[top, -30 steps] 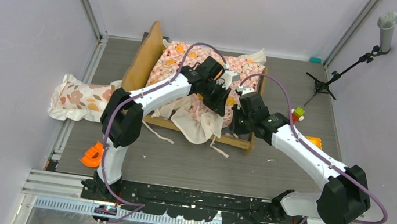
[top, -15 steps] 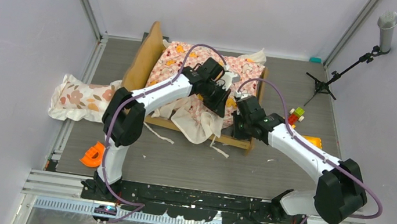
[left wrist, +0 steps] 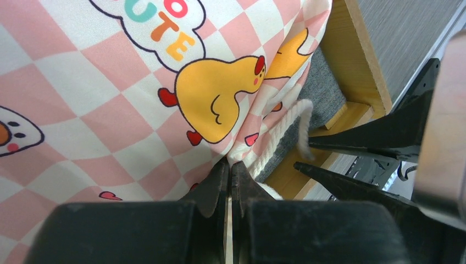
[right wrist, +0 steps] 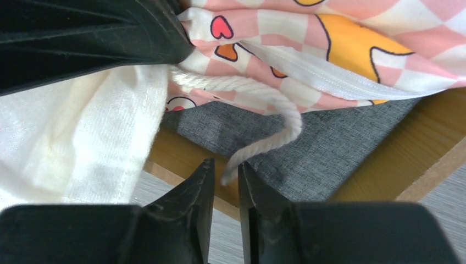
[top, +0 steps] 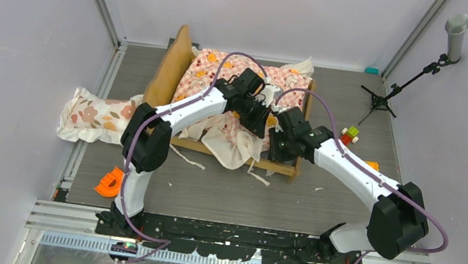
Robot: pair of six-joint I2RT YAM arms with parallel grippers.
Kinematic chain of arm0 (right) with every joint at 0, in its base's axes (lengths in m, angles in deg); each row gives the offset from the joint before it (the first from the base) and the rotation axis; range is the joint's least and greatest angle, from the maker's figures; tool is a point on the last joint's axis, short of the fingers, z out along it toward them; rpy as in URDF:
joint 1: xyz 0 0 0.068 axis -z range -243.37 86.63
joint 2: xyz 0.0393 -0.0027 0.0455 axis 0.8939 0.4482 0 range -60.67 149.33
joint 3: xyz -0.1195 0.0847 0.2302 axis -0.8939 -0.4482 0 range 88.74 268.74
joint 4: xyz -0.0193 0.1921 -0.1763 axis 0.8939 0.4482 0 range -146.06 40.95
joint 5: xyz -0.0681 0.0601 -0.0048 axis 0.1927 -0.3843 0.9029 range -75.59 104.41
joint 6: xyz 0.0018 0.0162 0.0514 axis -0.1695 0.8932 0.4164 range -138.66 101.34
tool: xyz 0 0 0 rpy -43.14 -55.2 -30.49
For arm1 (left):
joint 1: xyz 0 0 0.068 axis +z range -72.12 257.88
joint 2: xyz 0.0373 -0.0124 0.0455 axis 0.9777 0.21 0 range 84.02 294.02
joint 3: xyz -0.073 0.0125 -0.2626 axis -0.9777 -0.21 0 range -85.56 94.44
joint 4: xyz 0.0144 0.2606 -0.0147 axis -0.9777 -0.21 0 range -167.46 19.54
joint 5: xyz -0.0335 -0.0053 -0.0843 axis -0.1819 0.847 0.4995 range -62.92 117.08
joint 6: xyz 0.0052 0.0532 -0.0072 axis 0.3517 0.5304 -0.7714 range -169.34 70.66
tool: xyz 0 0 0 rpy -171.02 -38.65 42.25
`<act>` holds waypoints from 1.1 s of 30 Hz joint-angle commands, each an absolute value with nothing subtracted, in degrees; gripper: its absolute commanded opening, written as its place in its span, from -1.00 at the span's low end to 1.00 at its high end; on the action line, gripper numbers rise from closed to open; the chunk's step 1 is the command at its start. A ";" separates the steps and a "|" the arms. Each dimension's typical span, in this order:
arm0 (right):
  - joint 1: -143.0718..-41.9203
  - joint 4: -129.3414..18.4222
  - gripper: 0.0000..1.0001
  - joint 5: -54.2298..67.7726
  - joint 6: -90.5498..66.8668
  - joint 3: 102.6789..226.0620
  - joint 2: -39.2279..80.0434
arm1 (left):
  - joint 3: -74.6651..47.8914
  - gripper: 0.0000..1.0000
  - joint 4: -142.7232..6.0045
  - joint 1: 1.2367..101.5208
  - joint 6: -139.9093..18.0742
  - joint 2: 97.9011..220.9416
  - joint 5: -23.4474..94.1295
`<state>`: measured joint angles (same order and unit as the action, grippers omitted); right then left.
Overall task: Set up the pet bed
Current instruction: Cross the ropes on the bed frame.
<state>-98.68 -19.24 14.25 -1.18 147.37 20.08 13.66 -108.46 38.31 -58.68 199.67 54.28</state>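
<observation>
Resting place of the pet bed: the pet bed (top: 170,68) sits on the grey table (top: 222,196), in the middle toward the far side. Its wavy headboard stands up at the left end.
Bed frame: tan wood. The near right corner shows bare in both wrist views.
Mattress: the dark grey mattress (right wrist: 329,148) lies flat inside the frame. Only a corner peeks out from under the sheet.
Sheet: the pink-checkered sheet (top: 223,68), with yellow ducks on it, is spread over most of the bed. Its cream ruffle (top: 232,149) hangs over the near rail and onto the table.
Cord: a white cord (right wrist: 258,88) comes out at the sheet's corner and bends across the grey mattress.
Left gripper: the left gripper (left wrist: 229,165) is over the near right part of the bed. Its fingers are pressed together, pinching the edge of the sheet.
Right gripper: the right gripper (right wrist: 225,168) is just beside the left one, at the near rail. Its fingers are a little apart, with the loose end of the cord in the gap. I cannot tell if they touch it.
Pillow: the floral pillow (top: 92,115) lies on the table to the left of the headboard, off the bed.
Other things: an orange piece (top: 108,183) lies near the left arm's base. A small coloured block (top: 351,132) lies right of the bed. A microphone stand (top: 451,38) is in the far right corner.
</observation>
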 commanded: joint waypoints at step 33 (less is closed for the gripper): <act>-100.07 -25.26 -0.06 30.60 19.03 121.78 -22.07 | 8.98 -1.00 -105.78 30.70 -59.50 195.61 54.33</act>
<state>-99.66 -21.79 27.23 14.14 122.82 -21.30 10.67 -107.32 31.14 -59.38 199.02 54.89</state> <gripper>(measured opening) 0.470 0.014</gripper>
